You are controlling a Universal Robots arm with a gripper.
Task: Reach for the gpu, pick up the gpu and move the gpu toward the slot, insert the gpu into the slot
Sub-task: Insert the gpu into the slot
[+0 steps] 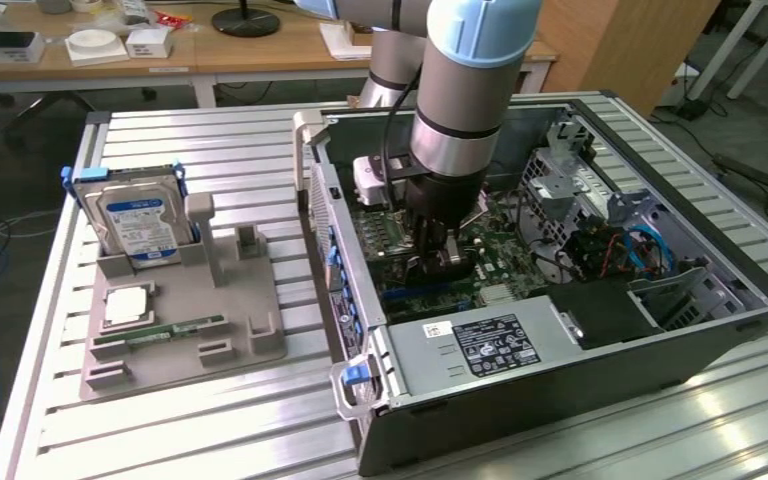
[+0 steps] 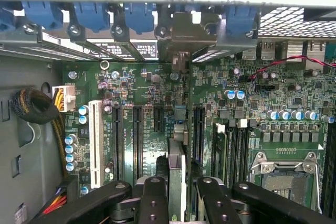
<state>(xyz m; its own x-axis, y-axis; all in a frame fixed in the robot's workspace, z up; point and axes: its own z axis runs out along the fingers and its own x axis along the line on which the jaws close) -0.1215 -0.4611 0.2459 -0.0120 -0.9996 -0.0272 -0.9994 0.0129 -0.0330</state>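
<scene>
Where the arm (image 1: 458, 90) is dipped into the open computer case (image 1: 558, 400), the hand (image 1: 438, 262) is seen at the centre of the exterior frame, low over the green motherboard (image 1: 491, 255). The hand is pinched on the gpu (image 2: 177, 163): in the wrist view the card is caught edge-on and upright between the two black fingers (image 2: 154, 198), one on each face. The gpu is lined up with the slot (image 2: 181, 116), a short stretch of which is seen just past the card's far end, between two longer black connectors (image 2: 137, 140). Whether the card's edge is seated or only touching cannot be told. A white connector (image 2: 96, 142) is set further out on the same board, and the square silver processor socket (image 2: 286, 174) is placed on the other side of the card. A silver power supply (image 1: 478, 345) is mounted at the lower centre of the exterior frame. On the slatted table (image 1: 197, 140), at the exterior view's left, a grey fixture (image 1: 184, 340) is laid well apart from the case. A hard drive (image 1: 137, 220) is stood upright in it, and a green memory stick (image 1: 171, 328) and a processor chip (image 1: 128, 303) are laid flat in it.
</scene>
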